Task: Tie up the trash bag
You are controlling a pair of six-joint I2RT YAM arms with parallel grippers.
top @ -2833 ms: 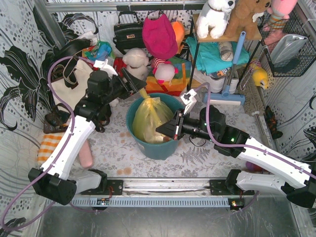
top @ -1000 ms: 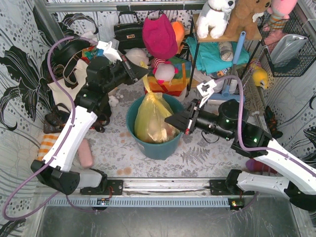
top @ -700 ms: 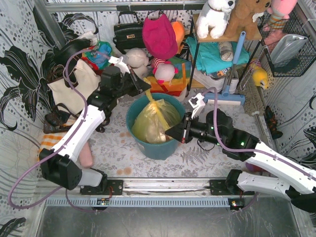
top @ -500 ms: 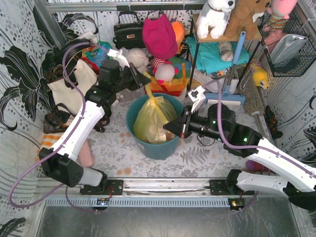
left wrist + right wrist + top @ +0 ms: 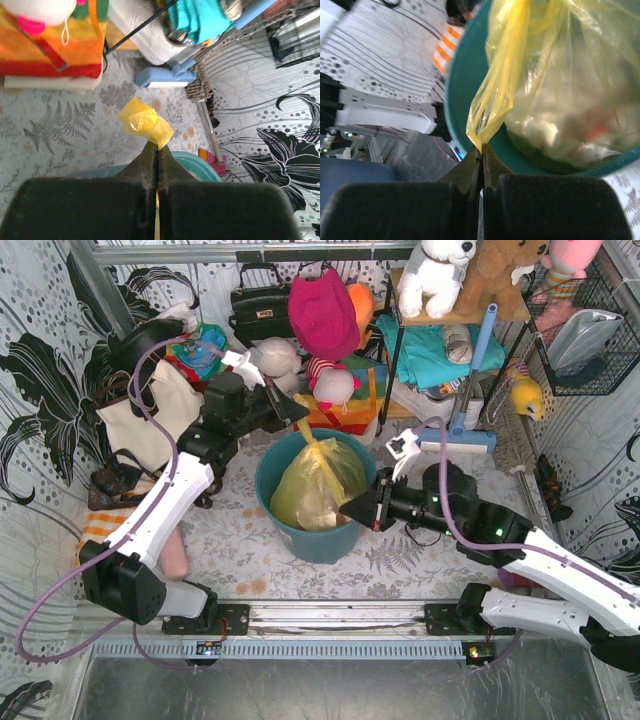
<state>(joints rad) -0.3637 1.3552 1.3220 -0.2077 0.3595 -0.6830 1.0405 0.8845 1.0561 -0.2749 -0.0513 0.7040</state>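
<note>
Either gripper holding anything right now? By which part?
Both hold the trash bag. The left gripper pinches one twisted tail of its mouth; the right gripper pinches the tip of another tail.

Overhead; wrist close-ups; shared trash bag [image 5: 315,480]

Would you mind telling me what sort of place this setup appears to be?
Likely a mock cluttered home corner inside a robot test booth: plush toys, a handbag against patterned walls, and a bin holding a trash bag.
</note>
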